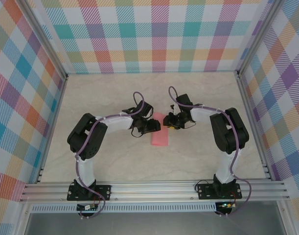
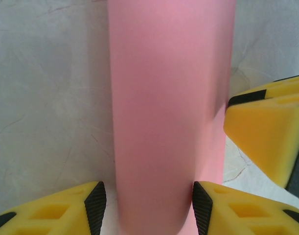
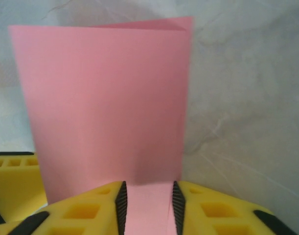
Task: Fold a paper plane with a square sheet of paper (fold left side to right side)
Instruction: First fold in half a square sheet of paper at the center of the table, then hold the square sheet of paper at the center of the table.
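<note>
Salmon-pink sheet of paper [image 1: 160,139], folded in half, lying at the middle of the table [image 1: 115,93]. The left gripper [image 2: 148,211] — fingers spread, straddling its rounded fold. The right gripper [image 3: 148,208] — pads slightly parted, paper's near edge in the gap.

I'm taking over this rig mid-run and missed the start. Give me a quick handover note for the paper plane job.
Left gripper: open, jaws astride the square sheet of salmon-pink paper.
Right gripper: open, paper showing between its jaws, not pinched.
Paper: on the marble-look table, between both grippers, doubled over into a narrow rectangle.
Done: left-to-right fold laid over; far edges slightly misaligned.
Left: fold looks rounded, probably needs creasing flat; the plane's later folds are not yet made.
</note>
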`<state>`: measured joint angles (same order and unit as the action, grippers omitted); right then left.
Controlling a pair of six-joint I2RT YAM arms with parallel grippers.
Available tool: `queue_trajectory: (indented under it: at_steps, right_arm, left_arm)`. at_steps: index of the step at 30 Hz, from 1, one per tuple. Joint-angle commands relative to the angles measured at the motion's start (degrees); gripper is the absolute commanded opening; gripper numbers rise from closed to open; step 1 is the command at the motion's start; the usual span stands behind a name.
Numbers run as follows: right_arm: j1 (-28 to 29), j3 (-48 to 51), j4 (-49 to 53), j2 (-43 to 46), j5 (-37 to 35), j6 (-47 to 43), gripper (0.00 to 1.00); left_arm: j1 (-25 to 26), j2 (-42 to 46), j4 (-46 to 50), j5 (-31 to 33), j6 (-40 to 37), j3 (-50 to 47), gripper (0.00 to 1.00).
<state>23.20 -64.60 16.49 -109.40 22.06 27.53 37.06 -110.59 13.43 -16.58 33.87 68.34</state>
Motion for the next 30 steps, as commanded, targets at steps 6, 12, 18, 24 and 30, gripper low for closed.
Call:
queue_trajectory:
  at_steps: [6,12,18,24,30]
  right_arm:
    - [0.0,3.0,6.1,8.5,-10.8,-2.1,0.47]
    - [-0.1,5.1,7.5,12.0,-13.1,-2.2,0.49]
    - [0.0,7.4,7.3,16.0,-15.4,-1.0,0.48]
    - [0.0,8.1,7.9,17.6,-15.1,-1.1,0.48]
    - [0.0,8.5,7.4,17.3,-13.4,-0.8,0.47]
  left_arm:
    - [0.5,-2.1,2.0,1.1,1.0,1.5,0.53]
    - [0.7,-2.6,2.0,0.7,1.3,2.5,0.55]
    - [1.0,-3.8,4.2,0.3,1.0,3.7,0.57]
    - [1.2,-5.0,4.6,0.1,1.1,4.6,0.57]
    - [1.3,-5.8,5.2,0.1,0.7,5.3,0.57]
